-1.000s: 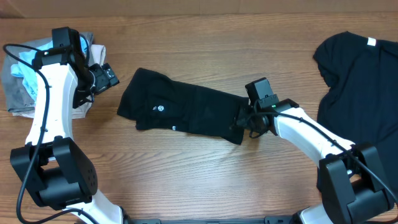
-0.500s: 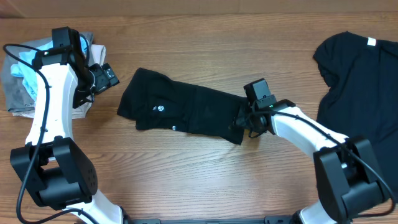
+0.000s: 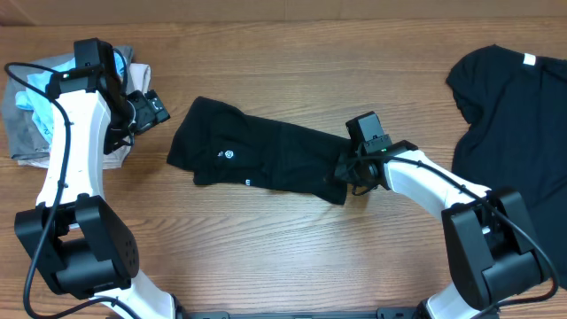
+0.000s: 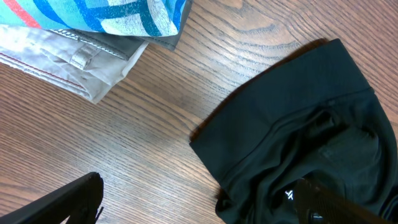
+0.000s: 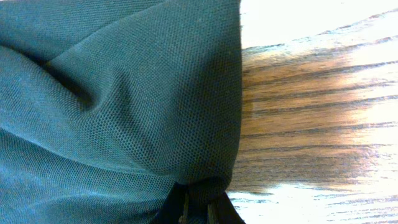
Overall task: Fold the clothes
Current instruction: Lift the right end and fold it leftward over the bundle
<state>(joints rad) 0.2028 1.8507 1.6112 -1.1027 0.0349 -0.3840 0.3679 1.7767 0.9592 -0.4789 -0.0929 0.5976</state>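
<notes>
Mid-table, folded into a long band running left to right: black T-shirt, small round logo facing up. Pinched at its right end by the right gripper, fingers pressed together on a bunched corner of the mesh fabric. Likely gripped there to pull that end to the right.

Held off to the far left, apart from the shirt: left gripper, fingers spread wide, gripping nothing, probably kept out of the fold's path. Beside it at the left edge, a pile of light clothes, with a blue striped cloth over beige fabric.

At the right, well apart: second black T-shirt, spread flat and not yet folded. Nothing seen lying on the band.
</notes>
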